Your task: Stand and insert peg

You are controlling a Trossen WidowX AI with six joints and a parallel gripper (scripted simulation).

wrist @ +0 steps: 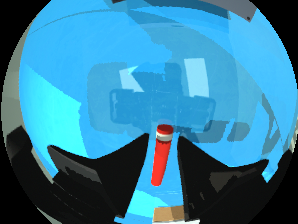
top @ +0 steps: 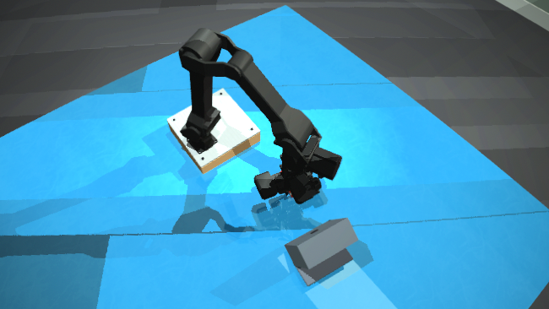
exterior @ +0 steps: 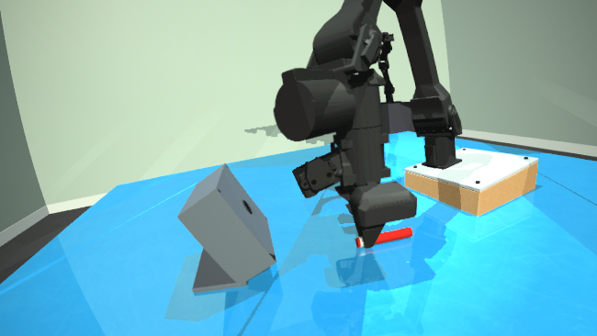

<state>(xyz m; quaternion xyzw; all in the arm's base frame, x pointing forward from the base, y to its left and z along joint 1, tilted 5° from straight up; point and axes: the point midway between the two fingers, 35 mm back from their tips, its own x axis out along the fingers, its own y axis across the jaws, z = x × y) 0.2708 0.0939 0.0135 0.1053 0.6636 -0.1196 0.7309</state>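
Note:
The red peg lies flat, its white band at the end nearer the panel. In the top view the arm hides nearly all of it. My gripper points down over the banded end, fingers part-way closed on either side of the peg. In the wrist view a narrow gap shows between each fingertip and the peg, so it is open and not gripping. The grey sloped panel stands apart from the peg, its dark hole in the upward-tilted face.
The robot's white-topped base block stands behind the peg, on the side away from the panel. Its wooden edge also shows at the bottom of the wrist view. The blue table lies under everything.

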